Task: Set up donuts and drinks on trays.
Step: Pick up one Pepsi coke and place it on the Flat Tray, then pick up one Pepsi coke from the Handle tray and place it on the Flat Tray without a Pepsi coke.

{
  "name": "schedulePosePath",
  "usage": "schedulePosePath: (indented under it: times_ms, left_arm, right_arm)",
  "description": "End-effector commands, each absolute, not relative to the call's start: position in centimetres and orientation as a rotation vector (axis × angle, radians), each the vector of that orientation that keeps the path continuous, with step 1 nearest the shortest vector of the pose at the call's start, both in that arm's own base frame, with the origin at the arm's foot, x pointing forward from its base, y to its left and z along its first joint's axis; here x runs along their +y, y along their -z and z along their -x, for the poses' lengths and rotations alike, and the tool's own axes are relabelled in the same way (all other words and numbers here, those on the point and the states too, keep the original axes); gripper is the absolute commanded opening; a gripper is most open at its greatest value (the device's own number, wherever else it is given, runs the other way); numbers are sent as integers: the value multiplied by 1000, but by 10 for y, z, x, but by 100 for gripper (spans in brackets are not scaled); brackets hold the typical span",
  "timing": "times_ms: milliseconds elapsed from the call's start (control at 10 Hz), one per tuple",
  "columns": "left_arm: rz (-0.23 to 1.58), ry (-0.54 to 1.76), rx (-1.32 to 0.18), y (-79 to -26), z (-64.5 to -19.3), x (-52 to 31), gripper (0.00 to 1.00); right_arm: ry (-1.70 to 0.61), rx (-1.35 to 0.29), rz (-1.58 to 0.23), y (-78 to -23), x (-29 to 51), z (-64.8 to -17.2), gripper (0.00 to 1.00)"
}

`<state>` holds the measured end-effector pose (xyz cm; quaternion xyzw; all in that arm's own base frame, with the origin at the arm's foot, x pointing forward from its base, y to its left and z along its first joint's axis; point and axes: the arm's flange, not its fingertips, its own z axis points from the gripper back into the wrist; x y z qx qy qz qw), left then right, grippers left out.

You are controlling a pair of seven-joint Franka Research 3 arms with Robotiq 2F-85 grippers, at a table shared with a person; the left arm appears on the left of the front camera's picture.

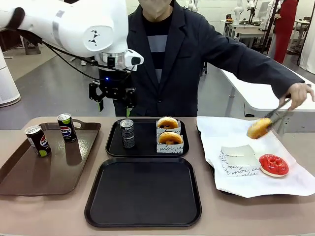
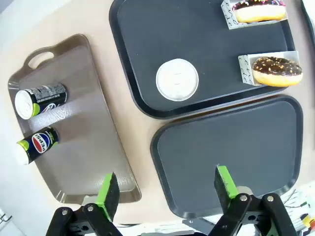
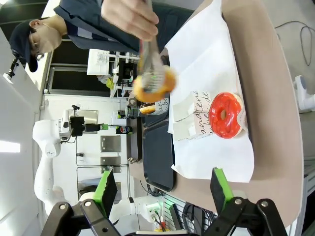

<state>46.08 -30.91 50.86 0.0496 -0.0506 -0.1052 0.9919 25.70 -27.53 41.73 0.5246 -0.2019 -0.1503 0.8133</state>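
Note:
The far black tray (image 1: pixel 114 147) carries one black can (image 1: pixel 127 133) and two sleeved donuts (image 1: pixel 168 123) (image 1: pixel 170 138). In front of it lies a second black tray (image 1: pixel 142 191), bare. My left gripper (image 1: pixel 113 101) hangs open above the bare tray's back left. In the left wrist view its gripper (image 2: pixel 165 191) is open over the bare tray (image 2: pixel 226 152), with the can's top (image 2: pixel 177 79) beyond. The person's tongs hold a golden donut (image 1: pixel 259 128) over the white paper. My right gripper (image 3: pixel 162 184) is open and looks at a red-iced donut (image 3: pixel 225 115).
A brown tray with handles (image 1: pixel 49 167) at the left holds two Pepsi cans (image 1: pixel 66 127) (image 1: pixel 38 140). At the right, white paper (image 1: pixel 231 132) carries an empty sleeve (image 1: pixel 238 160) and the red donut (image 1: pixel 273 164). The person stands at the far edge.

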Motion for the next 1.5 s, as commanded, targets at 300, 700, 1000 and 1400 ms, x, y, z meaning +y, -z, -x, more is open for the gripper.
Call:
schedulePosePath:
  times_ms: [300, 700, 1000, 1400]
  left_arm:
    - [-105, 213, -103, -503, -473, -321, 100]
    - [-27, 206, -71, -515, -473, -282, 100]
    - [111, 106, -48, -523, -463, -168, 100]
    - [181, 25, -89, -505, -449, -53, 100]
  right_arm:
    - [315, -422, -1123, -417, -277, -256, 100]
    - [315, -422, -1123, -417, -277, -256, 100]
    - [315, -422, -1123, -417, -277, -256, 100]
    - [315, -422, -1123, -417, -277, -256, 100]
